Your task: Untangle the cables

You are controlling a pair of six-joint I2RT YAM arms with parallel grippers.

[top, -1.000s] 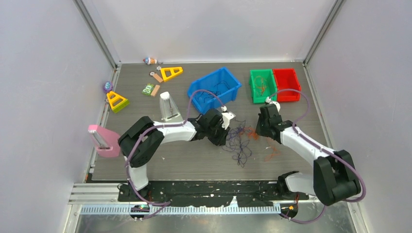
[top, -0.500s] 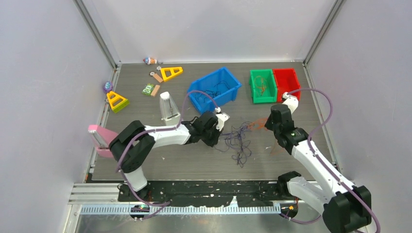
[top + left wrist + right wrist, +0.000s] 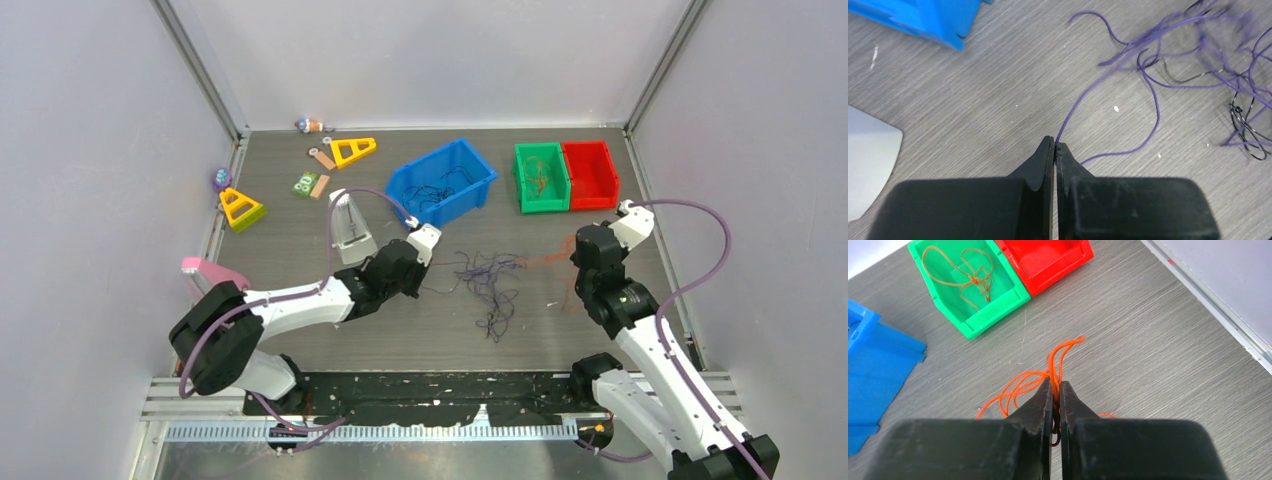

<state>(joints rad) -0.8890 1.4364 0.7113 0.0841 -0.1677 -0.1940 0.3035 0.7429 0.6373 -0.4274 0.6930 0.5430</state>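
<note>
The grey wood-grain table top [image 3: 300,335] carries everything. At its far side stand an open blue plastic bin [image 3: 445,180] with a few dark thin wires in it, a smaller green plastic bin [image 3: 973,302] holding a looped orange wire [image 3: 970,275], and a red plastic bin [image 3: 1048,260] set against the green one.

The cables [image 3: 490,285], a loose tangle of hair-thin purple, black and orange-red wires, lie flat on the table in front of the blue bin, between the two arms. The left gripper [image 3: 1054,146] has its jaws pressed together on one purple strand [image 3: 1083,97] that leads off into the clump. The right gripper [image 3: 1054,390] is likewise closed, pinching a small bundle of orange strands [image 3: 1018,387] at the tangle's right edge.

These wires look almost weightless, limp yet slightly springy, so they probably keep their curls and snag on one another. They seem smooth enough to slide out of anything but a full fingertip pinch, and thin enough to be damaged by a hard tug. The best hold is likely a free end or a single-colour stretch clear of crossings, drawn apart slowly.

No brand, label or writing can be read anywhere.
</note>
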